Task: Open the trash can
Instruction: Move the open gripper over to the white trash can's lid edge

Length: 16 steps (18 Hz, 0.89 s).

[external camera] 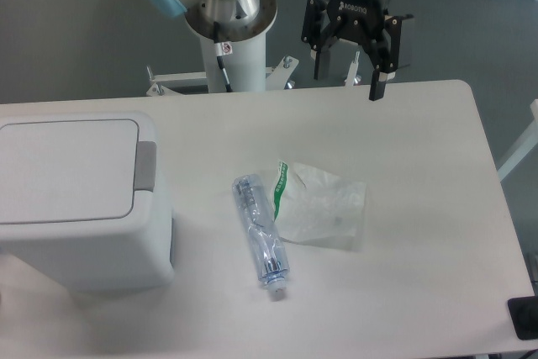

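Approach step w/ lid down: gripper, jaws spread & empty, hangs over desk edge; trash can well off to its side, grey tab needs pressing next.

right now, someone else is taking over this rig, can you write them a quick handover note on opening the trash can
Pincer: open, empty, hanging above the table's far edge, well away from everything.
Trash can: on the left of the table, lid flat and closed, grey push tab on its right side, facing the middle of the table.
Also on the table: a clear bottle lying on its side and a thin plastic bag with green print beside it, neither part of the job.
Done: nothing yet; the can is untouched.
Left: bring the pincer across to the grey tab, press it, check the lid lifts.
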### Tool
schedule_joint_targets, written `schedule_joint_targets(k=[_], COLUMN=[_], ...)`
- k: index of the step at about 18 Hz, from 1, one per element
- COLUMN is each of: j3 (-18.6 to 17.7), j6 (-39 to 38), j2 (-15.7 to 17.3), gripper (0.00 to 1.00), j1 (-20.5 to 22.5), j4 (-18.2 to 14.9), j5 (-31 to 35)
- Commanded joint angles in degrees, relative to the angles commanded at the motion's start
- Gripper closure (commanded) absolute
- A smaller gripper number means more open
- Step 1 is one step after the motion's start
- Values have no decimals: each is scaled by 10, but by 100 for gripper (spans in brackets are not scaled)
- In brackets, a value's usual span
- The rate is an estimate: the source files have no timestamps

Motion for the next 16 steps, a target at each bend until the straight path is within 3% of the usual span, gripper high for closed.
schedule_joint_targets(k=[8, 12, 16], j3=[-1, -2, -6], j6=[-8, -100, -143], j2=[3, 3, 6], gripper=[0, 0, 0], j1=[-1, -7, -17], j4=[-3, 0, 1], j5=[2, 0, 0])
